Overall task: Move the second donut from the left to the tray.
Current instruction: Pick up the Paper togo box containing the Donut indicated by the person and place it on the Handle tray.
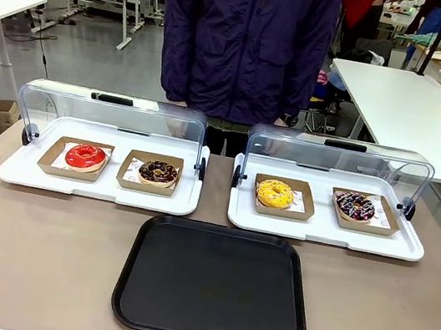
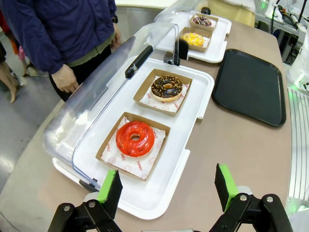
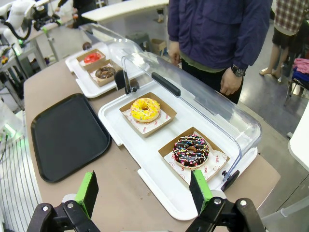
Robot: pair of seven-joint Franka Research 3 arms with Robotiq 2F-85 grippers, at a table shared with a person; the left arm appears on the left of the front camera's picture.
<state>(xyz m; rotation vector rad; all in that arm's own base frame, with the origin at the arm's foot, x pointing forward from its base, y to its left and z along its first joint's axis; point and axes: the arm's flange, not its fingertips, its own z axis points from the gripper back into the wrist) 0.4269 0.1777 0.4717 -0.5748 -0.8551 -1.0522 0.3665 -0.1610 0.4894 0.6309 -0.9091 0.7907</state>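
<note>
The chocolate donut [image 1: 157, 172] is a shiny brown ring with pale bits. It sits in a cardboard holder [image 1: 127, 177] just past the flat black tray's [image 1: 214, 283] far left corner. A red donut [image 1: 85, 157] sits farther left. A clear lid [image 1: 114, 118] stands open behind them. The paper's [image 2: 170, 105] red print is too small to read. The left gripper [image 2: 168, 187] and right gripper [image 3: 144, 189] have their fingers wide apart.

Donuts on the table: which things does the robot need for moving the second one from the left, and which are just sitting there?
Needed:
- the chocolate donut with pale flecks
- the black tray

Just sitting there:
- the red donut
- the yellow donut
- the sprinkled chocolate donut
- the left white tray
- the right white tray
</note>
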